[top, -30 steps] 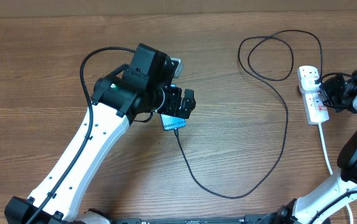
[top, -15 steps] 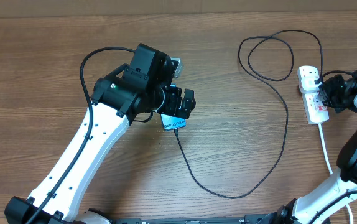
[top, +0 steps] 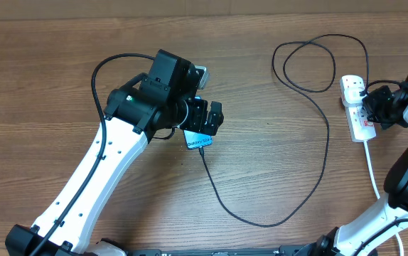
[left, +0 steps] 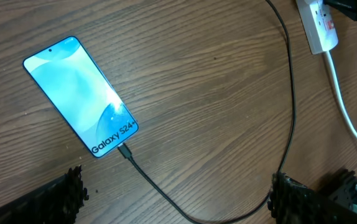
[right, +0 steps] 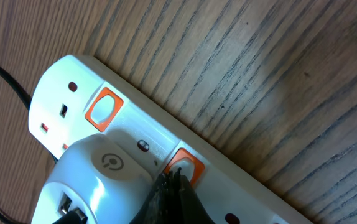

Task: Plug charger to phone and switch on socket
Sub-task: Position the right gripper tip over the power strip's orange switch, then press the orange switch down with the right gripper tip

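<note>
Cable end: charger [left: 288,93] tip sits in the phone [left: 81,96], which lies flat on the desk [left: 216,56] just ahead of the left fingers [left: 63,198], spread wide and empty. Step in hand: switching. The right fingers [right: 171,194], pressed together, tip at the orange switch [right: 188,167] beside the plug on the power strip [right: 54,93]. Next: likely a firm press down on that rocker

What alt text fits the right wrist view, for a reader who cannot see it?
The right gripper, shut, points its tips at an orange switch on the white power strip, seemingly touching it. A white plug sits in the strip beside a second orange switch, on a wooden table.
</note>
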Controlling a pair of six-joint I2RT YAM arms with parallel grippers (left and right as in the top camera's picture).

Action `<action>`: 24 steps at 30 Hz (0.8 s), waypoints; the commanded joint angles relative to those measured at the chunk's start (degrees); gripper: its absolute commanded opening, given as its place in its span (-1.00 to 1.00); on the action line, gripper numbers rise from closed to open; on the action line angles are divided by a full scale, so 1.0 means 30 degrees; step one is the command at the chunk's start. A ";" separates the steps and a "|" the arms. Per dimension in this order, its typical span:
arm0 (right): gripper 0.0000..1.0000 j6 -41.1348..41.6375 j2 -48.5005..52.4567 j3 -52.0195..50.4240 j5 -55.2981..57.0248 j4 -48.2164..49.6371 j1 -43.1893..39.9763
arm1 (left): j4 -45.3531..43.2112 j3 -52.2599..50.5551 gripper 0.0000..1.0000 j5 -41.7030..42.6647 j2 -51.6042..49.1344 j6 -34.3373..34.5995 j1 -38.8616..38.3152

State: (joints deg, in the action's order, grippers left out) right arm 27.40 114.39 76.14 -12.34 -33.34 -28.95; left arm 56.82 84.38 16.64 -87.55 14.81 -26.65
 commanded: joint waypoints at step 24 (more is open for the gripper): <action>-0.93 0.1530 -0.3475 0.0940 0.3133 -0.3752 -0.1129 | -0.0029 0.0335 1.00 -0.0240 0.0226 -0.0160 -0.0131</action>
State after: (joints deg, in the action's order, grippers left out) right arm 31.53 109.65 77.08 -6.87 -43.90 -31.94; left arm 56.84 84.38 16.43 -87.55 14.81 -26.65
